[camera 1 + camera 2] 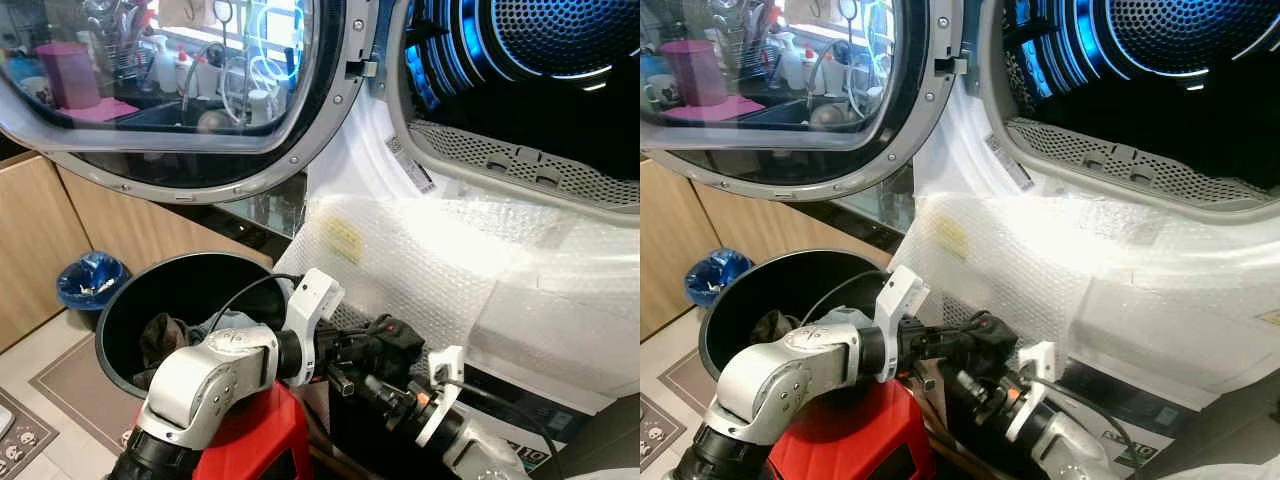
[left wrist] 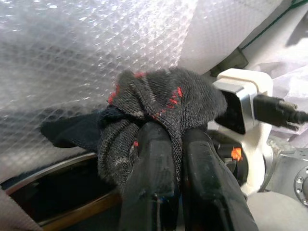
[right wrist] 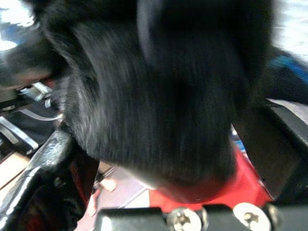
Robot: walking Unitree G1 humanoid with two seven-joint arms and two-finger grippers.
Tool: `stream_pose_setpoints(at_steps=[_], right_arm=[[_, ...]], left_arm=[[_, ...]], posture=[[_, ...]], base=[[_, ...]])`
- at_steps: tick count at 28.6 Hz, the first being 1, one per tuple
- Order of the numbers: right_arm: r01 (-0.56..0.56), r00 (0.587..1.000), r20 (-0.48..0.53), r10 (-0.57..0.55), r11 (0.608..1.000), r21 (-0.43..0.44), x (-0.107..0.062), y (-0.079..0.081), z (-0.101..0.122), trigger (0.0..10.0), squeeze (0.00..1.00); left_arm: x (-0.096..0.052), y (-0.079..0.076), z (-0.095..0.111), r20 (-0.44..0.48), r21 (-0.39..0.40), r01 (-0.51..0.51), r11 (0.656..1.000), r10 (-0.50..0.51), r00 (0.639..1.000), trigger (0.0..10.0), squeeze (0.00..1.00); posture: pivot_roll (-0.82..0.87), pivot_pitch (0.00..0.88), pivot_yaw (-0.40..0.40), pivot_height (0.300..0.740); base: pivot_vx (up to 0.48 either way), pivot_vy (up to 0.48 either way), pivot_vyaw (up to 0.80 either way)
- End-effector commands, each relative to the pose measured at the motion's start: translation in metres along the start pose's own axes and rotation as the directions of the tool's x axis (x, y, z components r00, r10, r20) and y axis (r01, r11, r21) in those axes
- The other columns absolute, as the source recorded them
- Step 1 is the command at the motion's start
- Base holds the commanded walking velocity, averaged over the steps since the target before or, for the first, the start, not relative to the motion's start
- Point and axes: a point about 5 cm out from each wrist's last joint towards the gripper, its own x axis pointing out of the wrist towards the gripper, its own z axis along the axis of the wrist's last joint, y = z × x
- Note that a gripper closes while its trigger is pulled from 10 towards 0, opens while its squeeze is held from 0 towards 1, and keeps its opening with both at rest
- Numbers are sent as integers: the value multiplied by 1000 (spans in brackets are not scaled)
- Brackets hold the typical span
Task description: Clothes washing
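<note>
Left arm: bent at the elbow, forearm level, reaching toward the robot's right above the red stool [image 1: 250,440]. Left gripper [image 2: 175,144]: fingers pinched on a bunched dark grey sock [image 2: 154,103] with red flecks; its long axis cannot be told. Right gripper [image 1: 385,375]: meets the left one at the sock, grip cannot be told. Black bucket [image 1: 120,310] just behind the left arm holds more clothes. Open drum [image 1: 540,80] well above, bubble wrap [image 1: 420,260] between.
</note>
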Motion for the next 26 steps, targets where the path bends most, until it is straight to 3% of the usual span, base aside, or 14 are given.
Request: stream_pose_setpoints(at_steps=[1,6,13,15,17,18,19,22,26], right_arm=[[80,996,28,-79,997,-16,-4,-9,3,10000,0],[243,969,55,-241,970,-31,-11,-29,3,10000,0],[246,969,22,-245,969,-33,-26,-36,-3,10000,0],[133,985,-101,-136,990,-38,-44,-31,-18,10000,0],[102,984,-143,-106,994,-33,-50,-29,-23,10000,0],[54,985,-164,-56,998,-19,-61,-26,-26,10000,0],[54,985,-164,-56,998,-19,-61,-26,-26,10000,0],[25,993,-119,-21,999,39,-80,-25,-21,10000,0],[12,995,-97,-7,998,57,-85,-24,-17,10000,0]], left_arm=[[1,-6,1,-10,-3,29,1000,-29,1000,0,0],[2,-6,1,-14,1,26,1000,-26,1000,0,0],[4,-8,3,-18,9,36,999,-36,999,0,0],[1,-7,12,9,42,8,999,-8,1000,0,0],[-2,-7,18,32,49,3,999,-5,999,0,0],[-8,-8,30,92,25,13,1000,-15,996,0,0],[-8,-8,30,92,25,13,1000,-15,996,0,0],[-23,-9,50,209,-51,44,998,-32,977,0,0],[-30,-6,50,230,-94,60,994,-37,972,0,0]], posture=[[-9,27,-35,740],[-8,10,-29,740],[-13,0,-25,740],[-15,0,-25,740],[-16,3,-25,740],[-17,16,-23,740],[-17,16,-23,740],[-18,28,-20,740],[-21,34,-18,740]], base=[[0,0,0],[0,0,0],[0,0,0],[0,0,0],[0,0,0],[0,0,0],[0,0,0],[0,0,0],[0,0,0]])
